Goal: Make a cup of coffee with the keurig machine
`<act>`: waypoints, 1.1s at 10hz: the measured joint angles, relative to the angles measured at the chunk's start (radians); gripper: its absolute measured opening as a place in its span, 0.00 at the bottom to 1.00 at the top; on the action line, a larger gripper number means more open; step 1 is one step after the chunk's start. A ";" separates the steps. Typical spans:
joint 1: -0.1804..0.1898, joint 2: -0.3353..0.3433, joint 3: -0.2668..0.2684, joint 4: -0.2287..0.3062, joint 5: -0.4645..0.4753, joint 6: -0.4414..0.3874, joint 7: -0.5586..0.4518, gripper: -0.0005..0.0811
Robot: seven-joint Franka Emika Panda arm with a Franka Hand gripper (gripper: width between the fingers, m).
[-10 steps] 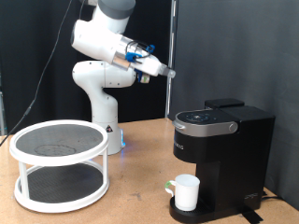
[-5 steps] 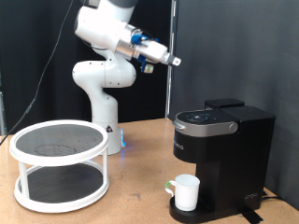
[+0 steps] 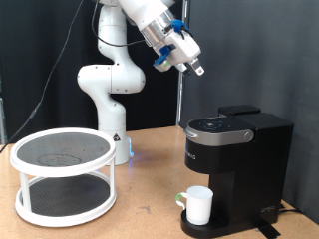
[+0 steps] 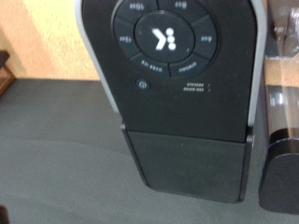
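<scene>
Gripper [image 3: 198, 70]: we see it high in the exterior view's upper middle, above the keurig machine, empty; fingers apart.
Keurig machine [image 3: 237, 164]: lower right of exterior view, lid closed; wrist view shows its round button panel [image 4: 166, 37] from above.
Cup [image 3: 198, 204]: white, standing on the machine's drip tray, bottom right of centre.
Two-tier round rack [image 3: 62, 174]: lower left, well apart from the machine.
</scene>
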 joint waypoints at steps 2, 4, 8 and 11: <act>0.003 0.002 0.016 0.006 0.009 0.062 -0.037 0.91; 0.001 0.029 0.058 0.062 -0.082 0.097 -0.029 0.91; -0.002 0.156 0.117 0.284 -0.367 -0.123 0.058 0.91; -0.002 0.277 0.154 0.406 -0.524 -0.184 0.126 0.91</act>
